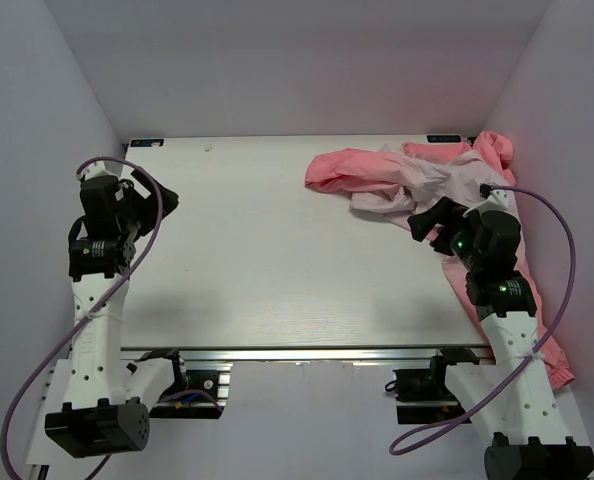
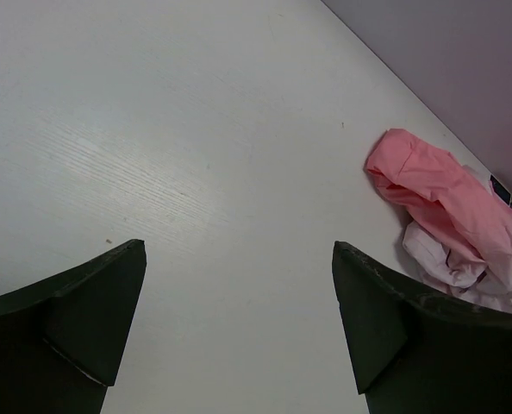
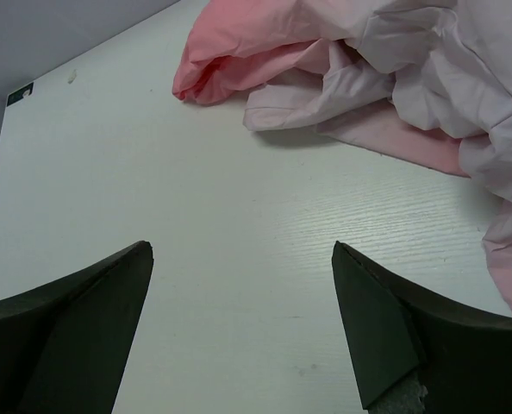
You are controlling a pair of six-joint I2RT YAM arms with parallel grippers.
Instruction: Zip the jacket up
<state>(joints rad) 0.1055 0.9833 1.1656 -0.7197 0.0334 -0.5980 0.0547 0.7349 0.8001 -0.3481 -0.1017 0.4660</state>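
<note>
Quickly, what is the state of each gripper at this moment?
Left gripper: open, holding nothing.
Right gripper: open, holding nothing; the jacket lies ahead of it, not gripped.

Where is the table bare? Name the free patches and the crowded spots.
Bare: the table from the left gripper across the middle and near edge to the right gripper, plus the far-left corner. Crowded: the far-right corner and right edge, under the crumpled jacket.
</note>
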